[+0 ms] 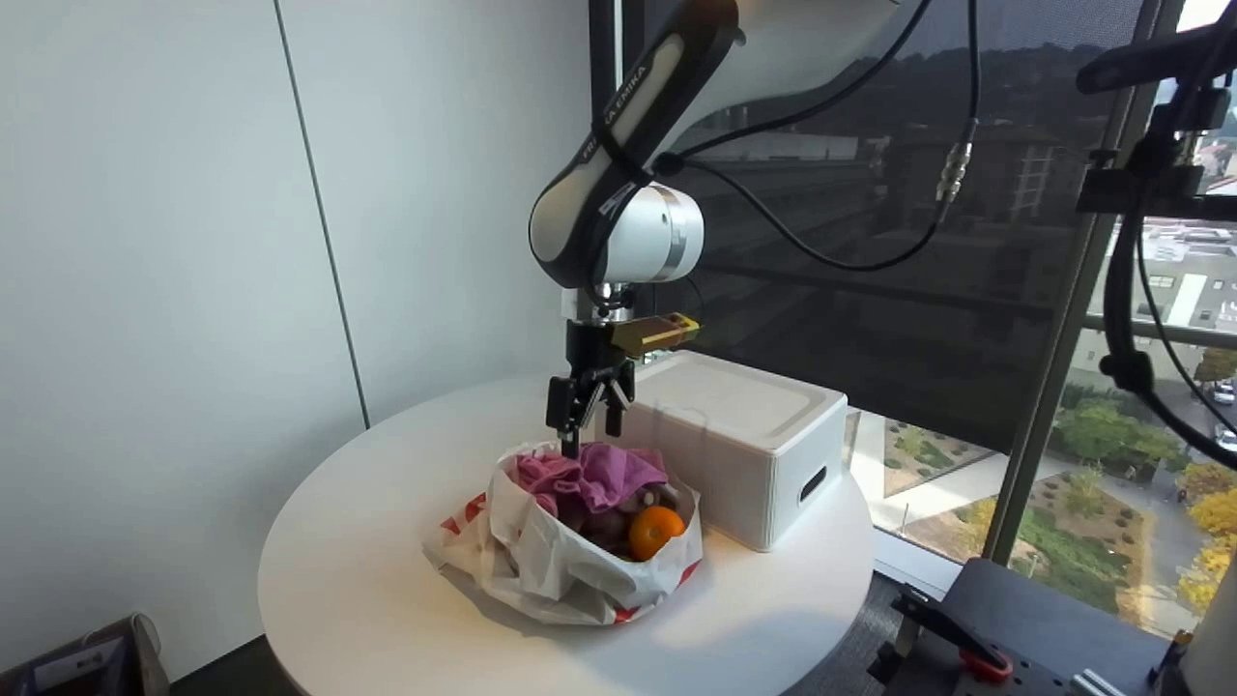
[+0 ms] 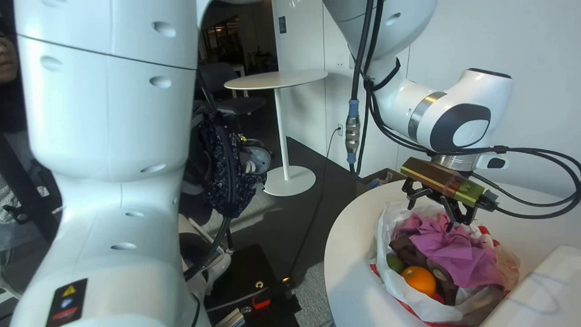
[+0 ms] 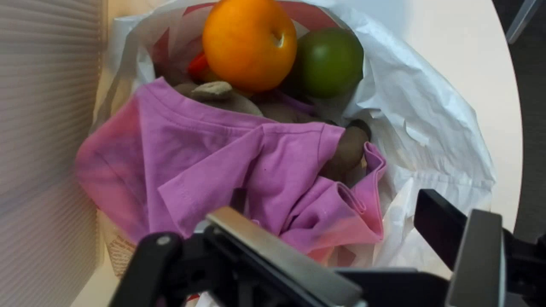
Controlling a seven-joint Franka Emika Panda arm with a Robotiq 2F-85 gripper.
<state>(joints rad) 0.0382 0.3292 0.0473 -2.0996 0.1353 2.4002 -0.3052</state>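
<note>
on my feeds, gripper (image 1: 591,437) jaws spread, nothing between. purple cloth (image 3: 239,166) lies uppermost inside white bag (image 1: 560,580). wrist view: cloth's bulk at ten o'clock from jaws, longest spread roughly ten to four. contact unclear to me.

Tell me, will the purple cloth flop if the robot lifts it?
Probably: the purple cloth lies in soft folds, so should droop. Its thin edges suggest it's light. Lying on top in the bag, it may lift easily.
</note>
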